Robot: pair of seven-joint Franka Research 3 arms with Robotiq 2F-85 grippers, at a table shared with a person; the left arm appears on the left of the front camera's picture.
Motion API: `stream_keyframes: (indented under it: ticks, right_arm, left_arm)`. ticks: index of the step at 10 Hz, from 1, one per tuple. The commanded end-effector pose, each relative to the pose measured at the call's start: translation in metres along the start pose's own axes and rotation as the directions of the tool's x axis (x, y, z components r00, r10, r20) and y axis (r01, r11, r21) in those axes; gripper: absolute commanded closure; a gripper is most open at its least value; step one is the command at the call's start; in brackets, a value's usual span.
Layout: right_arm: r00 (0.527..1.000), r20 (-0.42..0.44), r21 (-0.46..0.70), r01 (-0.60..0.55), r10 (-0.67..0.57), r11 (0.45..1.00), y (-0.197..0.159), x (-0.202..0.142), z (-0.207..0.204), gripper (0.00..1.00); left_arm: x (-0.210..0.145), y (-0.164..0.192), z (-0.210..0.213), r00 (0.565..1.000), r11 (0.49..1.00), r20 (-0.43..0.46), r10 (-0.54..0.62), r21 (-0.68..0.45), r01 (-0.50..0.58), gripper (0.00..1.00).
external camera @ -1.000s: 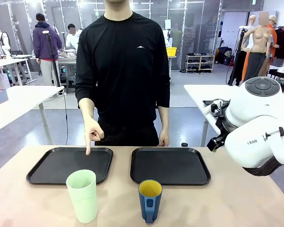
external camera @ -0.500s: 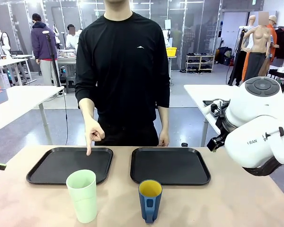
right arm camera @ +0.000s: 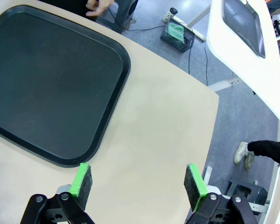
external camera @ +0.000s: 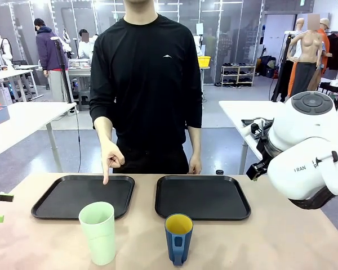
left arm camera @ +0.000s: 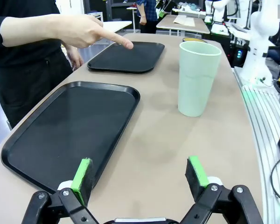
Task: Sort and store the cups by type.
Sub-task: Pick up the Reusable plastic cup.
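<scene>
The pale mint-green tumbler [external camera: 97,232] stands upright at the table's near edge, in front of the left black tray [external camera: 83,196]. To its right, in front of the right black tray [external camera: 203,197], stands the dark blue mug [external camera: 178,238], yellow inside, handle toward me. My left gripper [external camera: 0,208] pokes in at the far left edge, open. In the left wrist view it [left arm camera: 139,173] is open and empty above the table, with the tumbler [left arm camera: 198,78] ahead of it. My right gripper [right arm camera: 137,179] is open and empty above the bare table to the right of the right tray.
A person stands across the table, one hand [external camera: 109,163] pointing a finger down at the left tray's far edge, the other hanging by the right tray. The right arm's white body [external camera: 307,152] hovers at the table's right side. Both trays hold nothing.
My left gripper's green fingertips have come into the front view at the left edge. The cups, the person's pointing hand and the right arm have not moved.
</scene>
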State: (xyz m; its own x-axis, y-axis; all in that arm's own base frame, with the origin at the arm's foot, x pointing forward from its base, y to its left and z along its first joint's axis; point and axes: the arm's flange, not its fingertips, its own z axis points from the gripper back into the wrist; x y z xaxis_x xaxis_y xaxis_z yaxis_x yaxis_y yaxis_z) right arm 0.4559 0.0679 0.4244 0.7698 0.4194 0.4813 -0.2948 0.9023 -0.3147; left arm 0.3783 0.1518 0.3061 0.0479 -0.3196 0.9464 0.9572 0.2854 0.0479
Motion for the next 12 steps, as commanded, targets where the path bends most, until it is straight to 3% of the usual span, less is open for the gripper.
stream_keyframes:
  ticks: [1, 2, 3, 4, 7, 8, 10, 11, 12]
  right_arm:
    - [1.0, 0.0, -0.002, 0.0, 0.0, 1.0, 0.0, 0.0, -0.001, 0.0]
    - [1.0, 0.0, -0.002, 0.0, 0.0, 1.0, 0.0, 0.0, -0.001, 0.0]
    - [1.0, 0.0, -0.002, 0.0, 0.0, 1.0, 0.0, 0.0, -0.001, 0.0]
    - [1.0, 0.0, -0.002, 0.0, 0.0, 1.0, 0.0, 0.0, -0.001, 0.0]
    - [1.0, 0.0, -0.002, 0.0, 0.0, 1.0, 0.0, 0.0, -0.001, 0.0]
    - [1.0, 0.0, -0.002, 0.0, 0.0, 1.0, 0.0, 0.0, -0.001, 0.0]
    - [1.0, 0.0, -0.002, 0.0, 0.0, 1.0, 0.0, 0.0, -0.001, 0.0]
    - [1.0, 0.0, -0.002, 0.0, 0.0, 1.0, 0.0, 0.0, -0.001, 0.0]
    - [1.0, 0.0, -0.002, 0.0, 0.0, 1.0, 0.0, 0.0, -0.001, 0.0]
  left_arm:
    - [0.006, -0.002, 0.002, 1.0, 1.0, -0.017, -0.023, 0.021, 0.023, 0.0]
    - [0.0, 0.0, 0.0, 1.0, 1.0, 0.0, 0.0, 0.0, 0.0, 0.0]
    - [-0.018, 0.017, -0.014, 0.994, 0.996, 0.095, -0.06, -0.054, 0.065, 0.0]
    - [-0.038, 0.026, -0.024, 0.988, 0.99, 0.087, -0.13, -0.051, 0.135, 0.0]
    - [-0.062, 0.031, -0.041, 0.934, 0.956, 0.226, -0.277, -0.035, 0.292, 0.0]
    - [-0.06, 0.032, -0.048, 0.922, 0.952, 0.256, -0.292, -0.019, 0.306, 0.0]
    - [-0.062, 0.03, -0.059, 0.923, 0.955, 0.32, -0.212, -0.134, 0.265, 0.0]
    - [0.067, 0.067, -0.033, 0.954, 0.975, 0.227, -0.196, -0.056, 0.214, 0.0]
    - [0.067, 0.067, -0.033, 0.954, 0.975, 0.227, -0.196, -0.056, 0.214, 0.0]
